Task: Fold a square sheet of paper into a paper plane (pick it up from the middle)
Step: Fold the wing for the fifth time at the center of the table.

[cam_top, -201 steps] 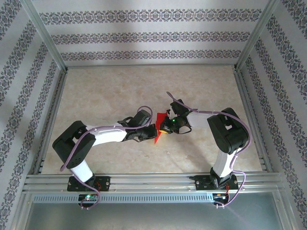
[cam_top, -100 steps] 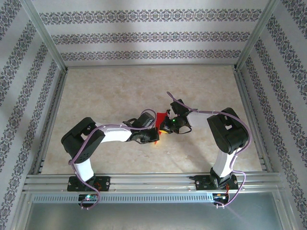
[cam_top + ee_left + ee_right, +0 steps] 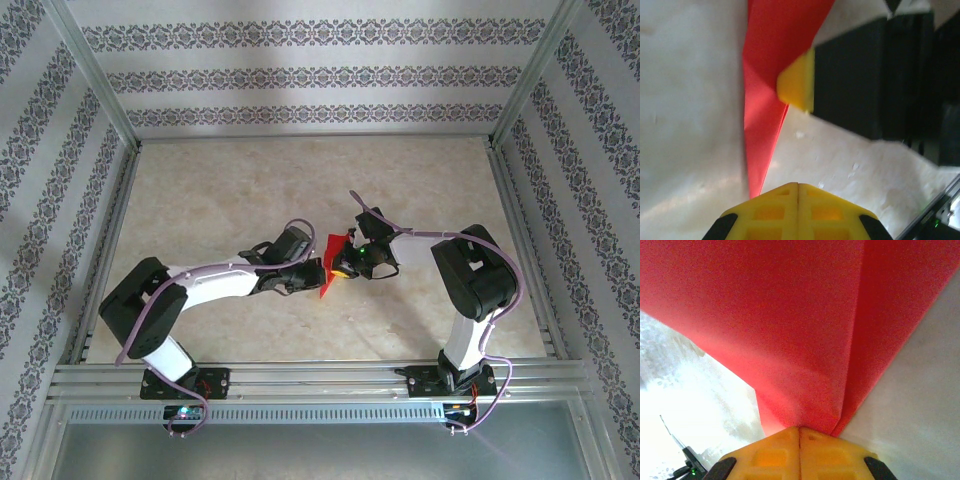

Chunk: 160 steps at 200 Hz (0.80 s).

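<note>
Paper plane [image 3: 326,278] edge in R jaws

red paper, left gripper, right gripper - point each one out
red paper [image 3: 765,320], right wrist view, flat face left of the crease
left gripper [image 3: 798,186], left wrist view, where its shut jaws meet
right gripper [image 3: 799,429], right wrist view, where its jaws pinch the paper

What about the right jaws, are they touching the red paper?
Touching. In the right wrist view, the red paper runs into the seam of the right gripper's shut jaws.
</note>
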Available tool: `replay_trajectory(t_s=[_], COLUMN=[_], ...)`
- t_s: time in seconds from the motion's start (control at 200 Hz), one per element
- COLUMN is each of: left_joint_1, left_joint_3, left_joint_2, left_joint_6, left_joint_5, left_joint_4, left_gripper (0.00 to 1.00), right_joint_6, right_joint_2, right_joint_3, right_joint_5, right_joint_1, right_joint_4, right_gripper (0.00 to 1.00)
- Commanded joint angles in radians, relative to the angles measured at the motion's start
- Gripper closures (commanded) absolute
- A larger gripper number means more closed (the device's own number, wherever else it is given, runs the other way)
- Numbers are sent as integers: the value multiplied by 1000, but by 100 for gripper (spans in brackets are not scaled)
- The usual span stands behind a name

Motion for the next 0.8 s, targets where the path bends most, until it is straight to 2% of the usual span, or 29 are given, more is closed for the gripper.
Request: replay_trajectory(t_s=[0.0,0.15,0.445,0.794], left_joint_1=[6,7,10,10], left_joint_3=[32,41,48,26], left_joint_2=[78,143,159,197], left_joint_6=[-46,-78,-63,-66], left_joint_5=[-4,-10,-16,-34], left_joint_4=[99,121,139,54], left_gripper=[100,100,100,100], right_joint_6=[52,55,40,14], right_joint_2=[47,37,33,26], right_joint_3=[-30,-31,-38,-23], right_joint_5=[56,49,39,30], right_joint_1=[-1,-4,-9,-13], right_joint_4=[-7,-5,-12,-11], right_gripper=[92,92,92,92])
